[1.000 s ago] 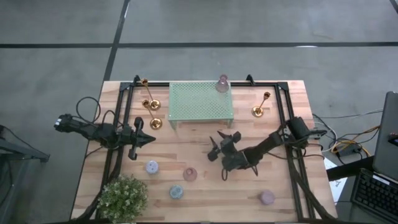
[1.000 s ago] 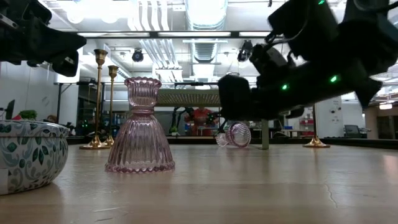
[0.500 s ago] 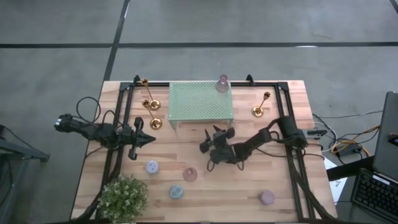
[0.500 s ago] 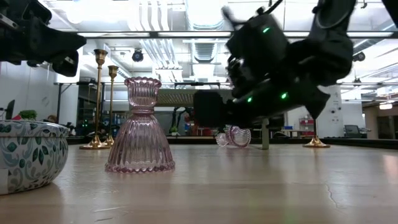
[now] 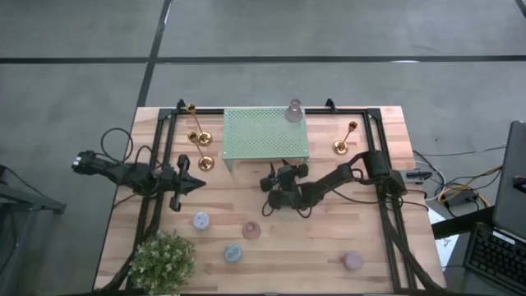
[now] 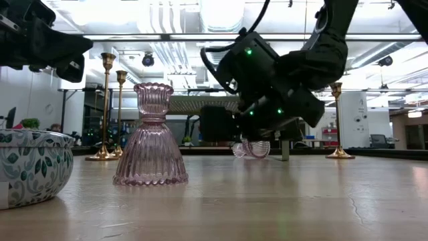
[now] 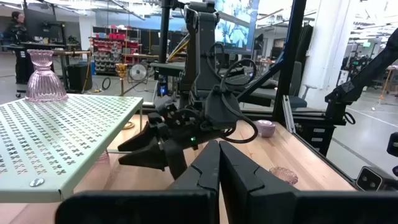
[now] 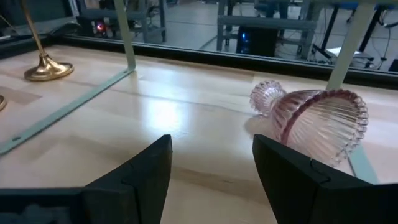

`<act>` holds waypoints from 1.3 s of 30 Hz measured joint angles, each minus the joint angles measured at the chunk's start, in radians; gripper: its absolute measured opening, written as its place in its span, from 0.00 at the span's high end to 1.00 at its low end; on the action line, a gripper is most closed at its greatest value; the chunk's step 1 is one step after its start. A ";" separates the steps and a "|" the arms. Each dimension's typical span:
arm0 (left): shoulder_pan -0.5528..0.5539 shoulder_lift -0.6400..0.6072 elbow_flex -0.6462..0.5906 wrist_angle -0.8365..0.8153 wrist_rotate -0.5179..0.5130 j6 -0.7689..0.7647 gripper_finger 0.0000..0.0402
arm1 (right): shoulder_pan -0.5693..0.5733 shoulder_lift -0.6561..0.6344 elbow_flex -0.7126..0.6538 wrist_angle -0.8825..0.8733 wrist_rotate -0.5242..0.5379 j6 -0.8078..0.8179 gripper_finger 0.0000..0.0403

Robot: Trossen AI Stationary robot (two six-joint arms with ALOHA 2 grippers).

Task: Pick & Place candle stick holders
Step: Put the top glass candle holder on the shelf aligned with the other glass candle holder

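A pink ribbed glass candle stick holder (image 8: 311,121) lies on its side on the table under the mint-green rack (image 5: 265,136); the low view shows that holder (image 6: 253,147) too. My right gripper (image 8: 211,168) is open, nearly level, just short of it at the rack's near edge (image 5: 269,182). Another pink holder (image 5: 294,111) stands on the rack's far edge. Pastel holders stand near the front: blue (image 5: 200,220), pink (image 5: 251,231), blue (image 5: 233,254). Gold candlesticks stand left (image 5: 197,136) and right (image 5: 345,141) of the rack. My left gripper (image 5: 197,182) waits shut at the left.
A potted plant (image 5: 163,259) stands at the near left corner, its patterned pot (image 6: 27,164) close to the low camera. A lilac holder (image 5: 352,261) stands near the right front. The rack's legs (image 8: 127,37) flank the fallen holder. Bare wood lies between the rack and the front holders.
My right gripper has gone toward the table's left and far edge, up to the rack's near side, and has tipped closer to level. Its fingers stay apart. The holders have not moved.
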 joint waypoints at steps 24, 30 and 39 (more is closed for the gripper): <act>0.000 0.000 0.000 0.001 0.000 0.000 0.98 | -0.095 0.000 -0.040 0.002 -0.095 0.085 0.46; 0.000 0.000 0.000 0.001 0.000 0.000 0.98 | -0.100 0.000 -0.040 0.002 -0.099 0.097 0.54; 0.000 0.000 0.000 0.001 0.000 0.000 0.98 | -0.100 0.000 -0.041 0.001 -0.103 0.094 0.90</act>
